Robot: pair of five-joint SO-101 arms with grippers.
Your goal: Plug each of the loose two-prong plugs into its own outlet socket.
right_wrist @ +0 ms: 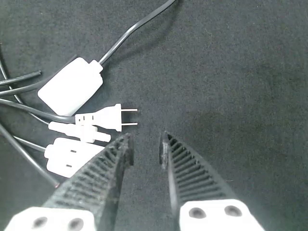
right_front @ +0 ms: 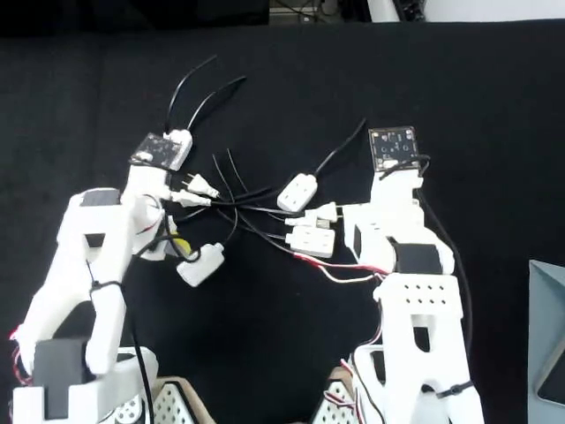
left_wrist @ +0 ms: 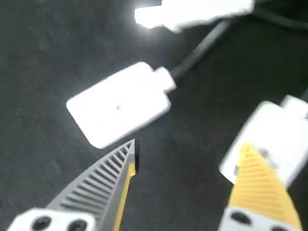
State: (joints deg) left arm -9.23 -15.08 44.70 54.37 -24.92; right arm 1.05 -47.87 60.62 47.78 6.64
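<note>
I see a loose two-prong plug [right_wrist: 103, 119] lying on the black bench [right_wrist: 231, 72] just ahead of my right end effector [right_wrist: 146, 144], whose fingers are parted with nothing between them. A white outlet socket [right_wrist: 71, 86] sits beyond the plug and a second socket [right_wrist: 72, 156] beside one finger. My left end effector [left_wrist: 188, 147] is spread wide and empty, with a third socket block [left_wrist: 120, 103] just off one fingertip.

Even, probably overhead light makes the white socket [left_wrist: 120, 108] glare on dark cloth [left_wrist: 43, 53], shadows faint.
</note>
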